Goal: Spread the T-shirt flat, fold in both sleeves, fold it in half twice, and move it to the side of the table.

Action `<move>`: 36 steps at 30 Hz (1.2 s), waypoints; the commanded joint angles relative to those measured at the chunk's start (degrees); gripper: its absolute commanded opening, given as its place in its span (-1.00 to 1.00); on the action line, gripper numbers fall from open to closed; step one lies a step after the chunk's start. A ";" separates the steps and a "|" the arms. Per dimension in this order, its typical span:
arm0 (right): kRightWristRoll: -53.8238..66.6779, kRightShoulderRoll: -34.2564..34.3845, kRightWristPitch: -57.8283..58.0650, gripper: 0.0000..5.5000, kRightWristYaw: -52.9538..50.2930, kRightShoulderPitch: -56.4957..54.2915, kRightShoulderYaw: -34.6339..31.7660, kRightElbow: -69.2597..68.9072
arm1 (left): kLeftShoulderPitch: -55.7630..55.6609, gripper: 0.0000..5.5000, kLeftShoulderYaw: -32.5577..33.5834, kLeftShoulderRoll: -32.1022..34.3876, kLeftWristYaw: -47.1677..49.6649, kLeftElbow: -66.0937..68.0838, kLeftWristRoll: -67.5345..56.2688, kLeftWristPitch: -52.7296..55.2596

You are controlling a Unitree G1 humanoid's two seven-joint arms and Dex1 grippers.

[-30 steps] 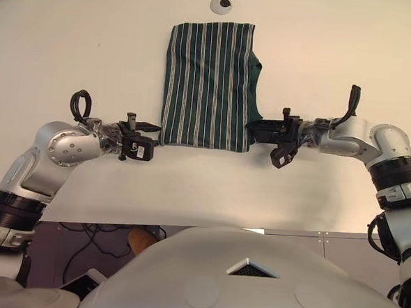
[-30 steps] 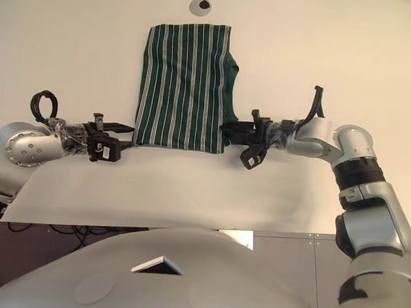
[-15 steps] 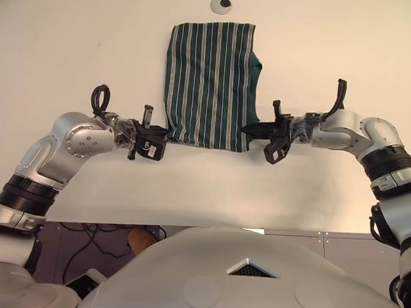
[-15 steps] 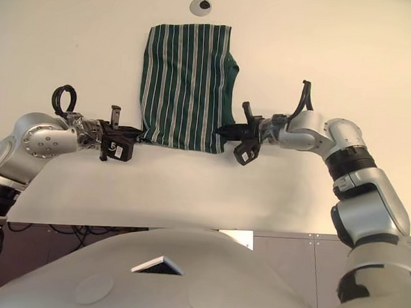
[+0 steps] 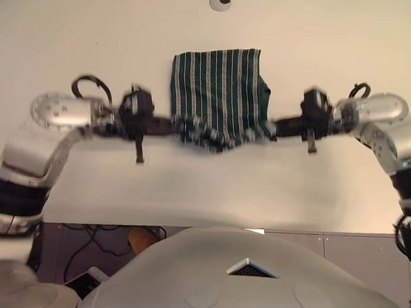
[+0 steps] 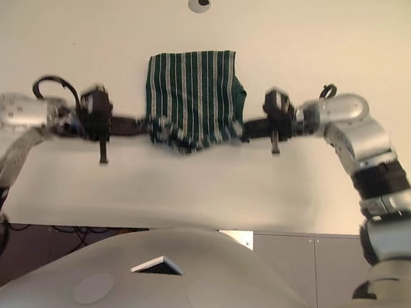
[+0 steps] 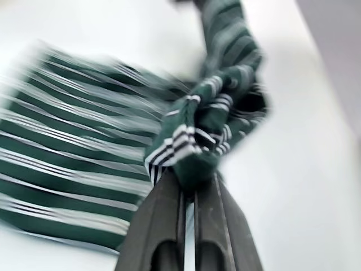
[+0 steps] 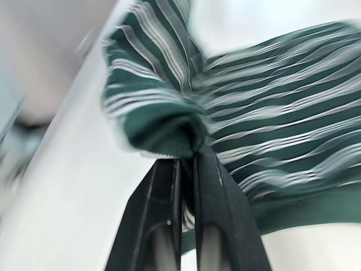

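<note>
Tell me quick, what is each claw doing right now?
Left gripper: closed, holding the shirt.
Right gripper: closed, holding the shirt.

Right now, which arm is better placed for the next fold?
Neither alone: left tool and right tool are each shut on a lifted near corner of the T-shirt, so both should carry it.

Arm shells: left arm (image 5: 51, 113) and right arm (image 5: 386, 116), rounded silver-grey casings.
Joint bands: black ribbed band (image 5: 11, 196) on the left; black ribbed collar (image 5: 407, 182) on the right.
Cables: black cable loop (image 5: 91, 85) at the left wrist; smaller black loop (image 5: 360, 88) at the right.
Fingers: left gripper (image 7: 189, 179) and right gripper (image 8: 183, 161), slim black tapered blades.
</note>
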 commanded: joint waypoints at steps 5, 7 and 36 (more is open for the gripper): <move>-7.62 16.57 6.47 -0.98 -9.36 -17.57 -8.23 31.48 | -18.78 -1.00 1.03 -12.85 10.16 29.61 5.80 2.24; -10.98 19.63 4.90 -0.98 -10.98 -19.66 -9.07 37.27 | -21.39 -1.00 0.49 -14.91 11.87 36.58 8.64 0.76; -22.31 43.22 -6.99 -0.99 -30.61 -17.31 -24.62 52.71 | -12.22 -1.00 22.50 -26.92 35.25 29.21 4.73 -5.13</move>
